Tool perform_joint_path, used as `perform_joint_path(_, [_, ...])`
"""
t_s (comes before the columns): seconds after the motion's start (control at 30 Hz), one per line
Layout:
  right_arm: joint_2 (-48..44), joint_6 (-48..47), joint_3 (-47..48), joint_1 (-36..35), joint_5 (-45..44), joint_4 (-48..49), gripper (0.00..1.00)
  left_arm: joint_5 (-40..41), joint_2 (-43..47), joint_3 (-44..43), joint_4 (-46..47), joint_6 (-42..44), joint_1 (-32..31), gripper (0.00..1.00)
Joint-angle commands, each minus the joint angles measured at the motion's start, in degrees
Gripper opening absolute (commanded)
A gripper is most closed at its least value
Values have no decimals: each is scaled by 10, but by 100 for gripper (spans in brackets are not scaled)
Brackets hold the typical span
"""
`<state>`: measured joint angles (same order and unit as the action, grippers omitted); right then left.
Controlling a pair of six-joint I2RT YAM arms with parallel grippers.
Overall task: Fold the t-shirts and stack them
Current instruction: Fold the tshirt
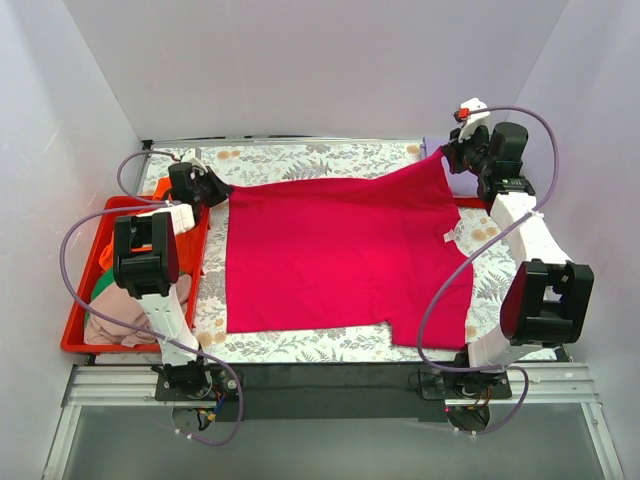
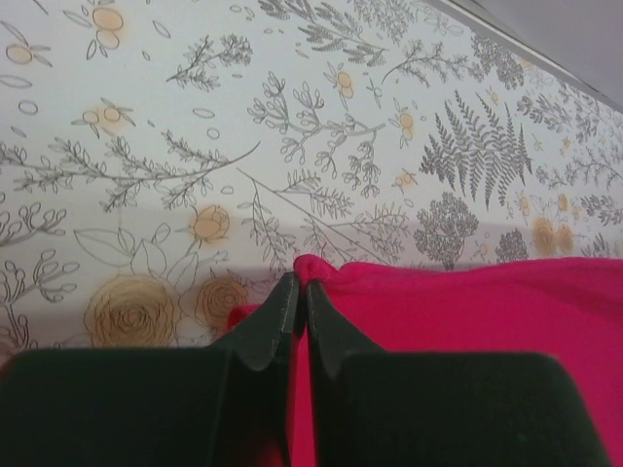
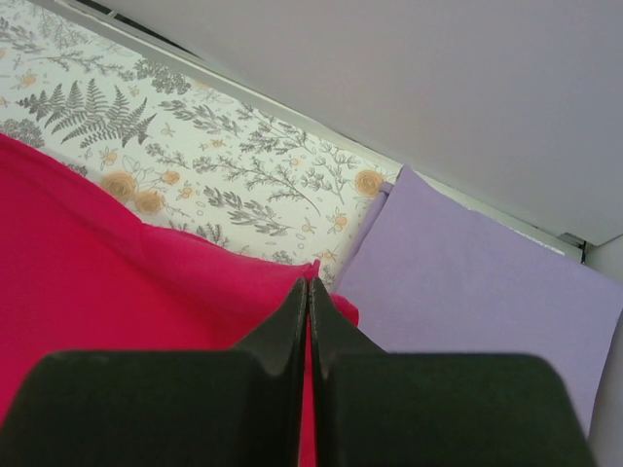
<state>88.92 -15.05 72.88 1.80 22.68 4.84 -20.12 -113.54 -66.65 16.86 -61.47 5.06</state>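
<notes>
The large crimson-red t-shirt (image 1: 340, 255) lies spread over the floral table. My left gripper (image 1: 218, 190) is shut on its far left corner; in the left wrist view the cloth (image 2: 467, 311) bunches at the gripper's tip (image 2: 300, 282). My right gripper (image 1: 447, 152) is shut on the far right corner, lifted high; the right wrist view shows the red cloth (image 3: 117, 253) pinched at the gripper's tip (image 3: 309, 287). A folded lavender t-shirt (image 3: 467, 282) lies just beyond, at the back right corner (image 1: 440, 160). Orange, green and beige-pink shirts (image 1: 110, 310) sit in the tray.
A rigid red plastic tray (image 1: 72, 325) stands at the left edge beside the left arm. White walls close in the back and both sides. The floral tablecloth (image 1: 300, 158) shows behind and in front of the red shirt.
</notes>
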Motion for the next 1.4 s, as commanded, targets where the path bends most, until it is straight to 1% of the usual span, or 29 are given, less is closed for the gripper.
perform_joint_path(0.0, [-33,6,-18,3,0,25,1,-4,64,26,-5,13,7,0])
perform_joint_path(0.17, [-59,6,-55,5,-4,24,1,-4,94,56,-3,15,7,0])
perform_joint_path(0.37, [-81,5,-79,13,-4,25,1,-9,112,73,-3,14,7,0])
perform_joint_path(0.83, [-107,-3,-102,25,1,24,1,-8,154,98,-8,13,7,0])
perform_joint_path(1.03, [-128,-3,-128,31,1,24,1,-7,189,139,2,9,7,0])
perform_joint_path(1.37, [-169,-4,-186,46,3,19,1,-13,215,188,2,5,7,0])
